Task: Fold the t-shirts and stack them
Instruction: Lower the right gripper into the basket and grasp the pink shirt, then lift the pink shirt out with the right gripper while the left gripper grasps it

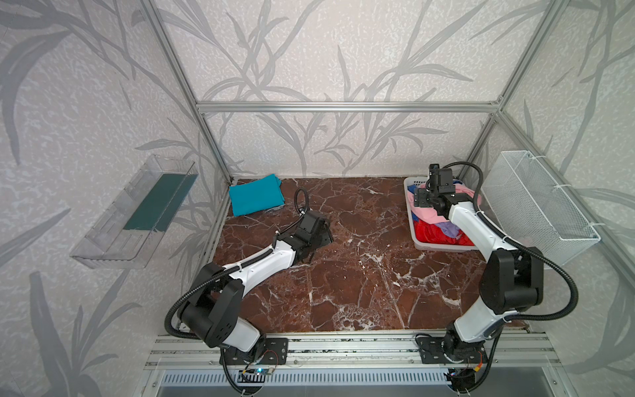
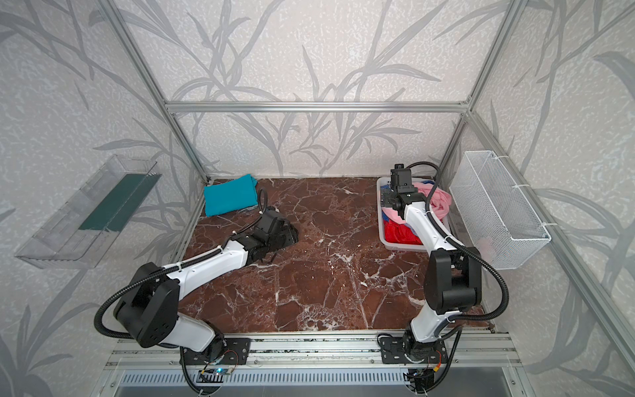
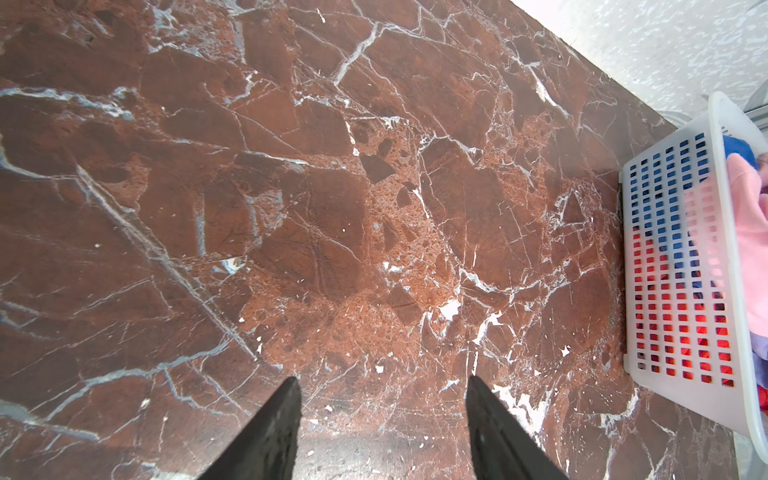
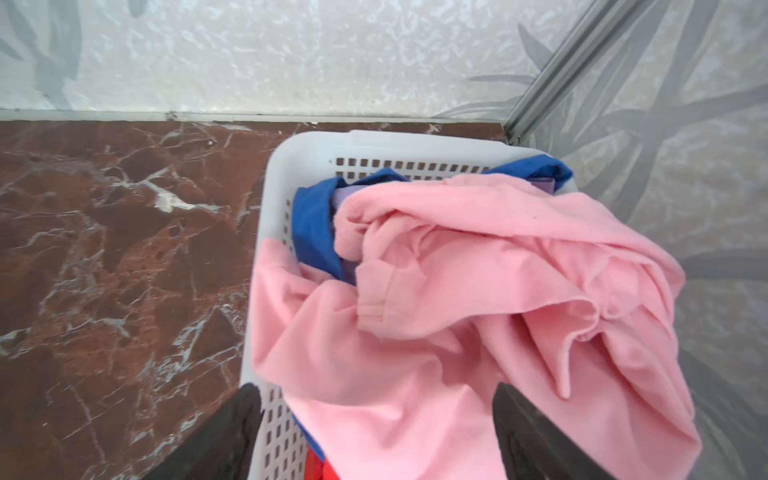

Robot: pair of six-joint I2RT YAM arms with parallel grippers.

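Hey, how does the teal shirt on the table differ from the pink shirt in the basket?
The teal shirt is folded into a flat, neat rectangle; the pink shirt is crumpled and bunched. The teal shirt lies on the table by the far left corner; the pink shirt sits in the white basket at the far right, on top of a blue shirt. Both are plain-coloured soft cloth.

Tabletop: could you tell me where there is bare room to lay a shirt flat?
Bare marble runs from the teal t-shirt to the basket and forward to the front rail. Crowded: the basket corner, heaped with shirts under the right gripper.
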